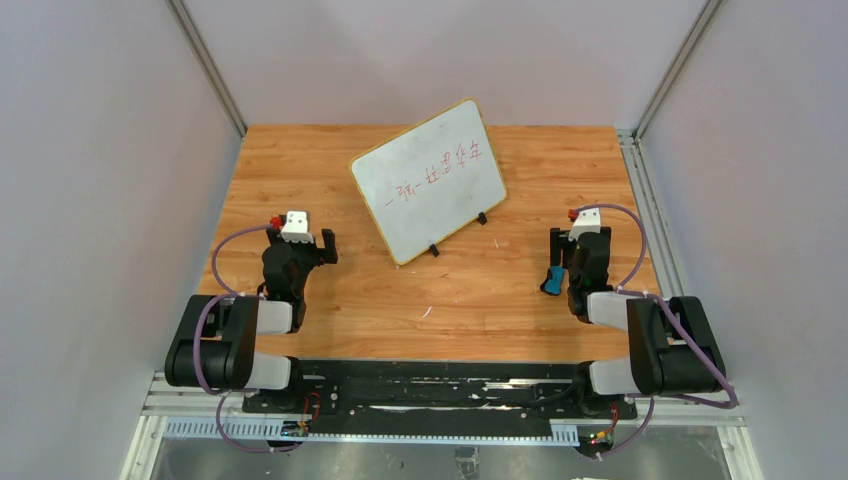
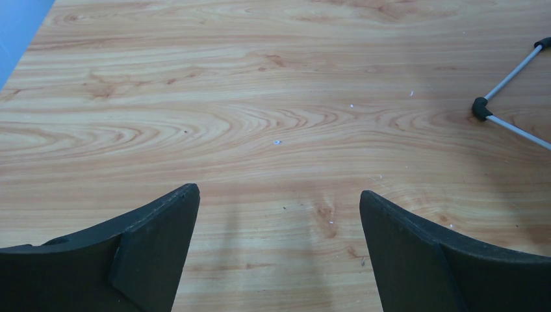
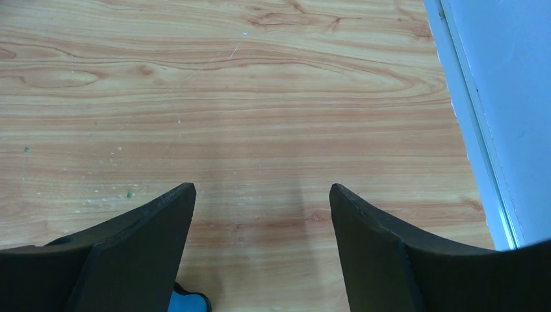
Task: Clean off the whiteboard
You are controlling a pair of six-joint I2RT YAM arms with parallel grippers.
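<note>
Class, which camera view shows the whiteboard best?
Top external: the whole whiteboard with its red writing is visible. Left wrist catches only what looks like its stand leg at the right edge; right wrist shows none.

whiteboard [image 1: 428, 180]: white, yellow frame, red writing; table [image 1: 480, 300]: orange-brown wood grain

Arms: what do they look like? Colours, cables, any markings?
The left arm and right arm both have black links with pale grey sections. A lilac cable loops along each. Each wrist carries a white block with a red part. The fingers are matte black wedges that taper. No markings are visible.
</note>
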